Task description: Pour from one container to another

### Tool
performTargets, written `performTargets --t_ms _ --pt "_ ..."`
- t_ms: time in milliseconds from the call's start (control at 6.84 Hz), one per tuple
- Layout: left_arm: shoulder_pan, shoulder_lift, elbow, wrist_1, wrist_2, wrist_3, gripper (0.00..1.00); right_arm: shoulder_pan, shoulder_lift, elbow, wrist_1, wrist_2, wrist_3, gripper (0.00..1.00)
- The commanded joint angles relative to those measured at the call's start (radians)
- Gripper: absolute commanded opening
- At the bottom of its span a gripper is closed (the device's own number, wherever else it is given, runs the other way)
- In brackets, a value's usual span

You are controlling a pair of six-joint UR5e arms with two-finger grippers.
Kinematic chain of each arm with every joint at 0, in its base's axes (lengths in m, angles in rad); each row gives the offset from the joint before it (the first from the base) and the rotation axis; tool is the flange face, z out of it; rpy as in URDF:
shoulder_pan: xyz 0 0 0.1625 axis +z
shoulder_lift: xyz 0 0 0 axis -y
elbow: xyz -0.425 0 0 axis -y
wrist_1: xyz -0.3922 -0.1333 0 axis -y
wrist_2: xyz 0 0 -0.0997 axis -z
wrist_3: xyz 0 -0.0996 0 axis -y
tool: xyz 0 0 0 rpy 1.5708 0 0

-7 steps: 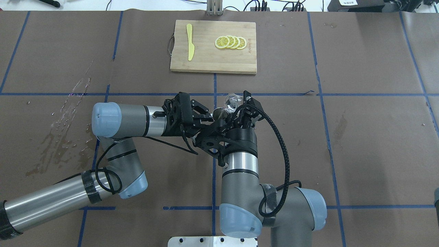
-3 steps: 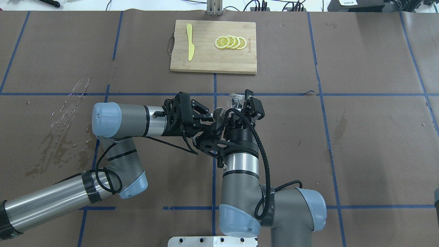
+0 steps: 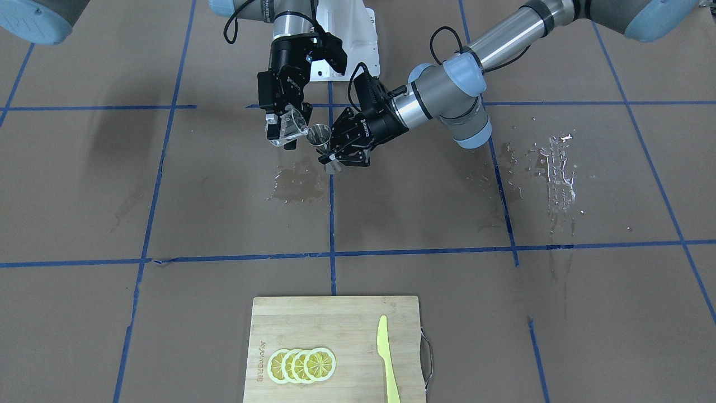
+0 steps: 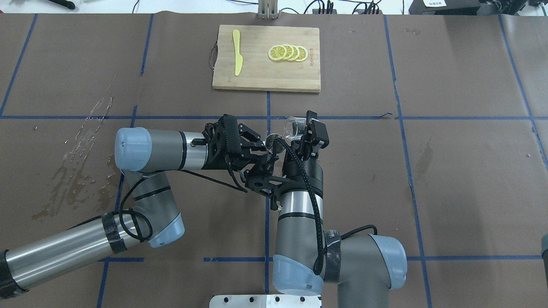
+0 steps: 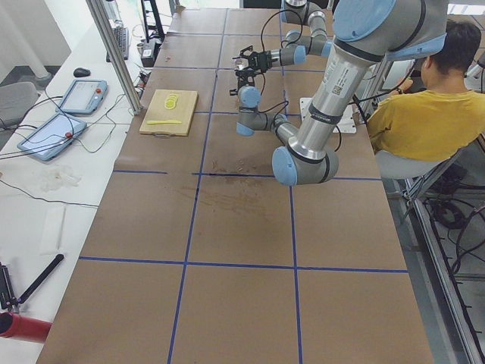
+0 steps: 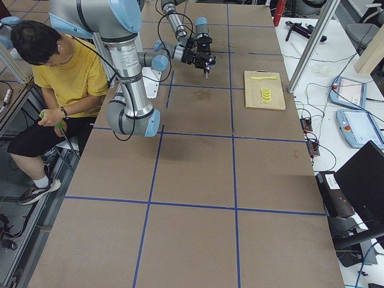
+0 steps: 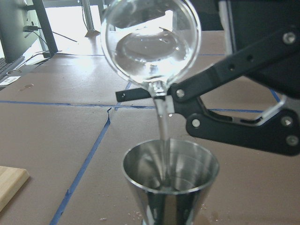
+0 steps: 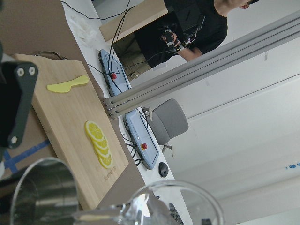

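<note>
Pour in progress: clear glass (image 7: 150,42) tipped steeply, held in air over mid-table, lip just above jigger (image 7: 171,174). Thin stream (image 7: 164,133) runs from lip into jigger's upper cup. Jigger upright, off the table.

Right gripper (image 3: 286,127): jaws clamped on clear glass. Left gripper (image 3: 329,150): jaws seem clamped at jigger's waist, contact partly hidden.

Wet patch (image 3: 296,182) on paper below. Cutting board (image 4: 266,57) with lemon slices (image 4: 287,52) and yellow knife (image 4: 236,52) well apart.

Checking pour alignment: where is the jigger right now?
Front-facing view, upper centre: the jigger hangs above the table in the left end effector, its mouth just under the lip of the tilted glass.
</note>
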Motion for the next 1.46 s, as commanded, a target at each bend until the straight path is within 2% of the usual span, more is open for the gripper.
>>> performTargets --t_ms 0,1317 --pt "-0.001 0.0 0.0 0.001 0.001 0.0 0.0 -0.002 0.001 -0.001 -0.01 -0.004 -0.026 0.0" --pt "0.001 0.0 0.0 0.004 0.003 0.002 0.0 -0.006 0.016 0.005 -0.079 -0.004 -0.036 0.0"
